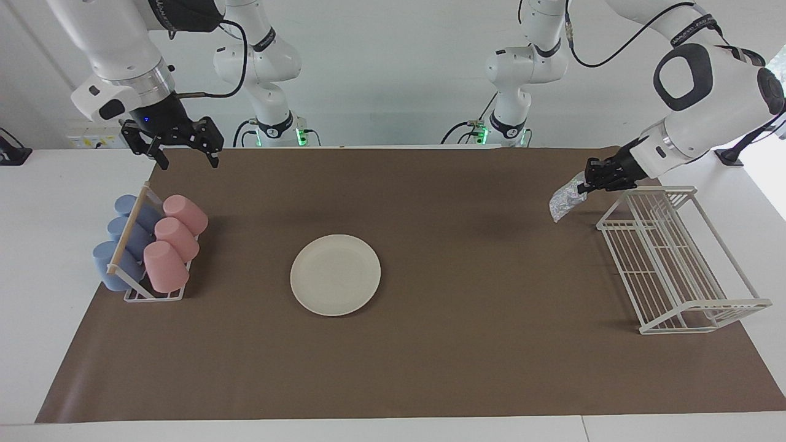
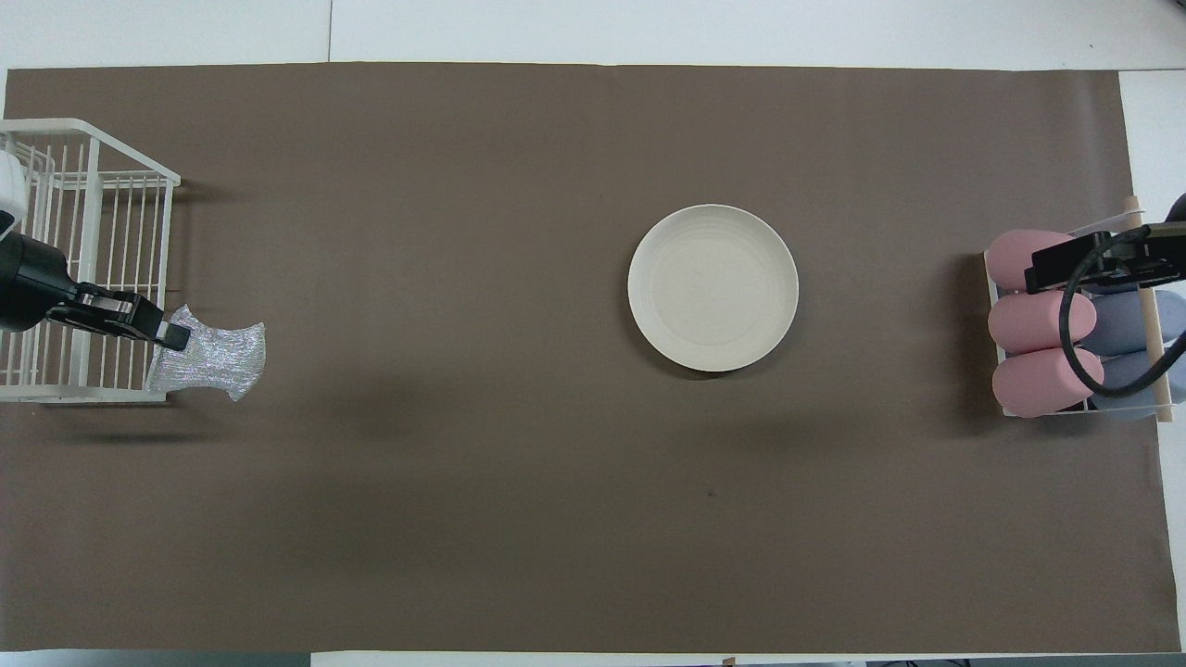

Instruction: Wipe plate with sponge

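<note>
You have the left gripper (image 2: 171, 333) pinching the sponge (image 2: 211, 350) beside the wire rack (image 2: 93, 185), plate (image 2: 712, 287) mid-mat, 3 pink cups (image 2: 1033, 320) racked.

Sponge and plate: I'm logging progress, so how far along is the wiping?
Done: the left gripper is shut on the sponge, lifted beside the wire rack. In hand: carrying it. Left: reaching the plate mid-mat and wiping it. The right gripper waits open above the cup rack.
</note>
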Controlling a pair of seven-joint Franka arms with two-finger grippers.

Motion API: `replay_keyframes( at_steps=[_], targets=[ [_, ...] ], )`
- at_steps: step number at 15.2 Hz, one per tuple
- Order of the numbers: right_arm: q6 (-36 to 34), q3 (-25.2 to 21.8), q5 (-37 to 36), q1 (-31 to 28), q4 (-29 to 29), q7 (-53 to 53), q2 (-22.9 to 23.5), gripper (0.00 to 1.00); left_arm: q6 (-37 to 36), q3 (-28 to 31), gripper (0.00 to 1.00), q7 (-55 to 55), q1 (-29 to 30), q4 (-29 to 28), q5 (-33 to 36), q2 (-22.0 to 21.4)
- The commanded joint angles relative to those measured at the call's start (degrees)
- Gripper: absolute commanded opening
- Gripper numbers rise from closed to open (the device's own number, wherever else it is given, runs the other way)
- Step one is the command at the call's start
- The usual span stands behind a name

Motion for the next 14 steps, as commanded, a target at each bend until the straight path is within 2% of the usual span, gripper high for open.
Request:
replay_keyframes(
  at_steps=[1,7,11,14],
  targets=[
    [-0.32,0.52,0.41,-0.76,0.87,0.75,0.28,1.0,0.22,0.34,0.0,-0.32,-1.78,4.16,7.22,1.08],
    [-0.41,0.52,0.24,-0.85,0.87,0.75,0.28,1.0,-1.19,0.34,0.0,-8.84,-8.11,9.27,26.99,0.99],
    [-0.41,0.44,-0.02,-0.85,0.69,0.93,0.28,1.0,1.35,0.34,0.0,-16.3,-9.0,8.75,40.0,0.9],
    [-0.41,0.52,-0.11,-0.76,0.78,0.93,0.28,1.0,5.3,0.34,0.0,-17.45,-8.47,5.5,49.49,-0.06]
  ],
)
